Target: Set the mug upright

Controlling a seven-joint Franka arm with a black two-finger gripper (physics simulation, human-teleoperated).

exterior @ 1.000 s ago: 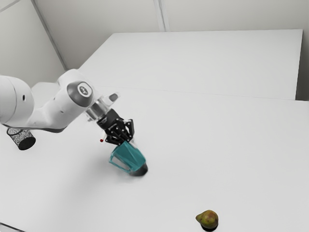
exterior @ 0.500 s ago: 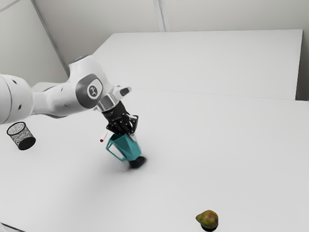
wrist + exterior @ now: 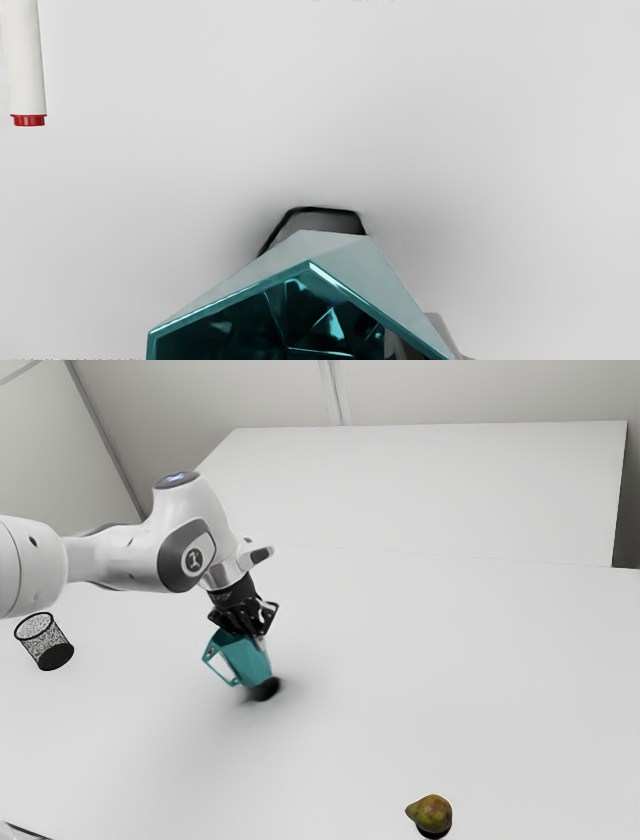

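Exterior view, left of centre: teal mug (image 3: 248,658), glossy and faceted, with an angular handle, tilted; its rim lies at the black gripper (image 3: 257,632), clamped on the mug's wall, one finger inside and one outside. Left edge: speckled, mesh-like cylindrical cup (image 3: 42,640) with a dark base. Lower right: rounded, mottled green-brown pear (image 3: 432,812). Wrist view: smooth white marker (image 3: 25,60), red-ended.

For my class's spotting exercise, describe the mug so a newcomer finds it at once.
Follow the white arm from the exterior view's left to its black gripper. Tilted at the gripper is the mug. It is teal and faceted with an angular handle, unlike the mesh cup or greenish-brown pear.
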